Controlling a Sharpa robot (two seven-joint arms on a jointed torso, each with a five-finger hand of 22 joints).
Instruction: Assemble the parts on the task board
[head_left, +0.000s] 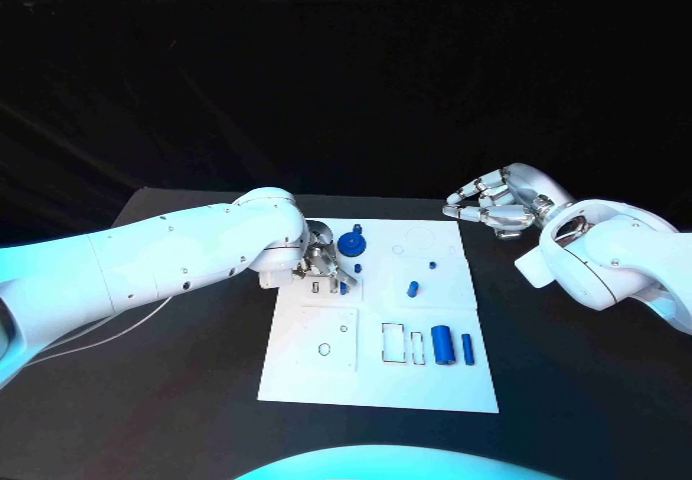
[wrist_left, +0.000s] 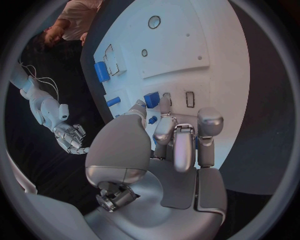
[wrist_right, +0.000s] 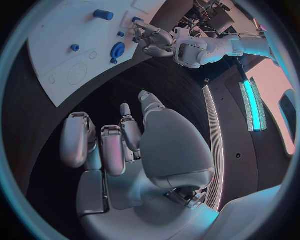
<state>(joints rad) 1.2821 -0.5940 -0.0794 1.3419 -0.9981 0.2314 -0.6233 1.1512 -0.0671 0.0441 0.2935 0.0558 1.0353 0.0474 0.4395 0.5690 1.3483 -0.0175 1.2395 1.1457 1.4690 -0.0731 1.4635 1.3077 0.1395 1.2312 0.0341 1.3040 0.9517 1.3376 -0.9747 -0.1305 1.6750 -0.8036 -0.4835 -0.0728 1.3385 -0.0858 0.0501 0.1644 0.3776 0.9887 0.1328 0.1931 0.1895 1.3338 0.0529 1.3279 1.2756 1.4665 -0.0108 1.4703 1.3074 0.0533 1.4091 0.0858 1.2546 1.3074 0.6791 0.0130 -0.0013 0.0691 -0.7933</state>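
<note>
Head view: camera mounted high on the robot, looking steeply down at the black counter (head_left: 173, 400) from a moderate distance; the whole white task board (head_left: 378, 385) lies in the centre, the left arm entering from the picture's left edge, the right arm from its right edge.

Left wrist view: fisheye camera behind the left robot hand (wrist_left: 178, 137), very near it, facing along the fingers onto the task board (wrist_left: 206, 45) close beneath; the right robot hand (wrist_left: 69, 136) appears across the counter.

Right wrist view: fisheye camera behind the right robot hand (wrist_right: 119, 140), facing past it over dark counter (wrist_right: 181, 85) toward the more distant task board (wrist_right: 56, 45) and left robot hand (wrist_right: 153, 42).

All three views share the task board and both robot hands.
</note>
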